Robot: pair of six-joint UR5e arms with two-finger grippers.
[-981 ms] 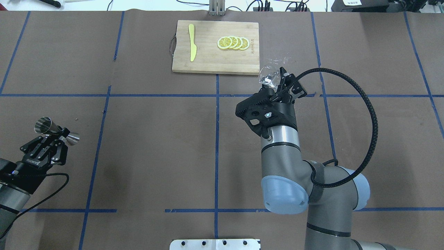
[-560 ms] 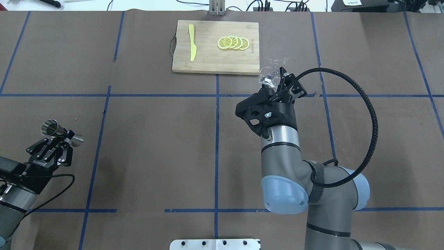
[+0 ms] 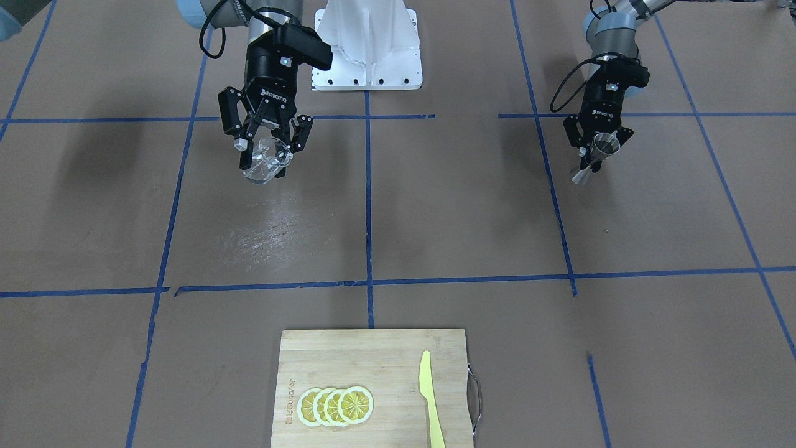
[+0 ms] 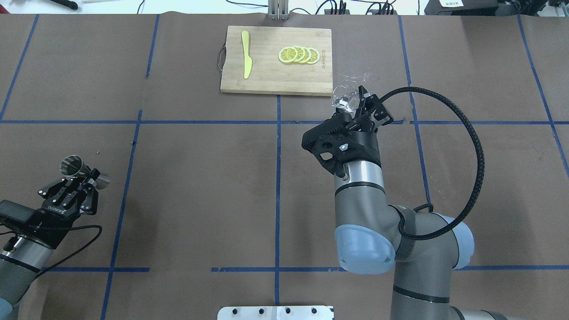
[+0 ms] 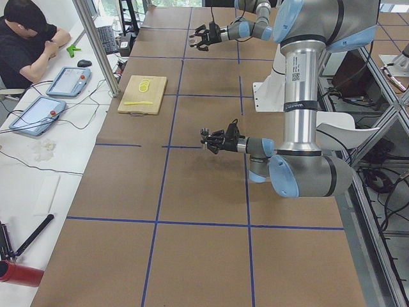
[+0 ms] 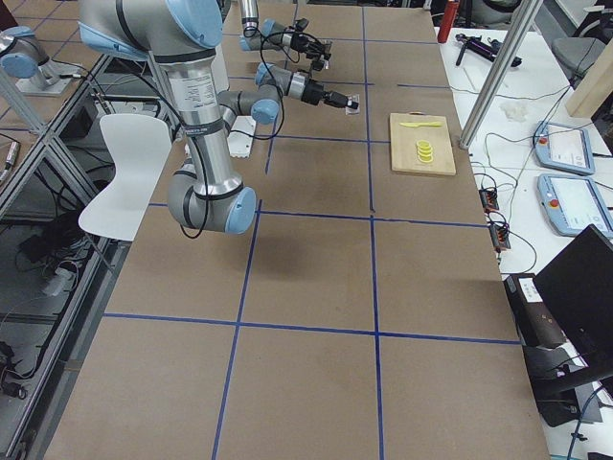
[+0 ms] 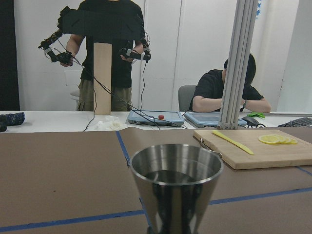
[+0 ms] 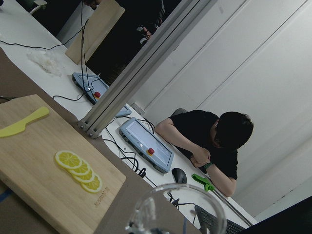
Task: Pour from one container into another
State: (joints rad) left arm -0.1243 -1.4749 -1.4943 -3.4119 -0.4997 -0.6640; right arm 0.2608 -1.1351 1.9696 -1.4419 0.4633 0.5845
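Observation:
My left gripper (image 4: 85,179) is shut on the waist of the steel jigger (image 4: 79,167), held above the table's left side. In the left wrist view the jigger (image 7: 175,187) stands upright with its mouth open to the top and a dark inside. My right gripper (image 4: 357,106) is shut on the clear glass cup (image 4: 342,96), held in the air just right of the table's middle line. The front-facing view shows the cup (image 3: 263,163) hanging tilted below the right gripper (image 3: 268,147), and the jigger (image 3: 598,151) in the left gripper (image 3: 599,144). The two containers are far apart.
A bamboo cutting board (image 4: 275,75) lies at the far middle edge with lemon slices (image 4: 298,54) and a yellow plastic knife (image 4: 246,55) on it. The glass cup hangs near its right corner. The robot's white base plate (image 4: 275,312) sits at the near edge.
My left gripper has moved a little down, carrying the jigger. The right arm and the glass cup have stayed put.

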